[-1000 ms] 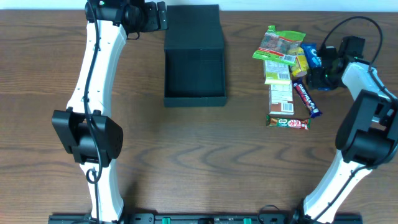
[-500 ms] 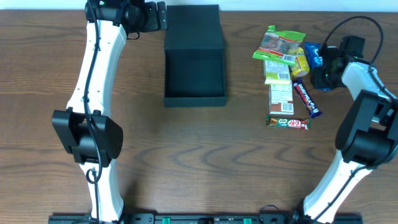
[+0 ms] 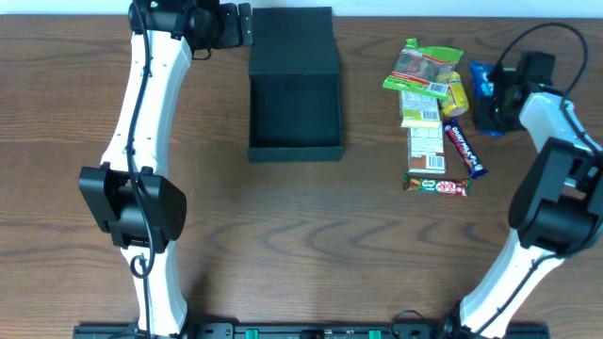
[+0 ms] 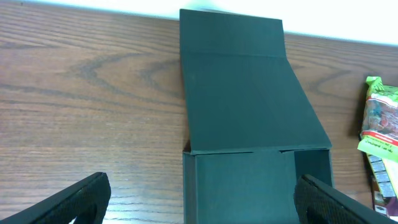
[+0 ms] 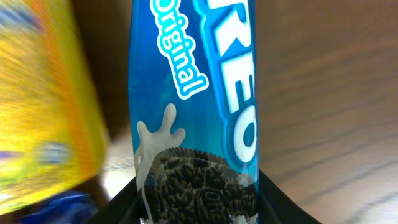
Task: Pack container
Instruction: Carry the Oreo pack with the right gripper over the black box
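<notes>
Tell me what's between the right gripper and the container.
Overhead: snack packets lie beside the right gripper, which grips an Oreo pack; then bare table up to the container.

Cut off at top and bottom in the right wrist view: the blue Oreo packet, only part of its name showing. Blurred beside it: a yellow packet, print too smeared to read. Just two dark bits of the right gripper down low, one each side of it. In the left wrist view, cut off by the bottom edge: the near end of the container and most of the left gripper. Cut by the right edge: a green packet.
</notes>
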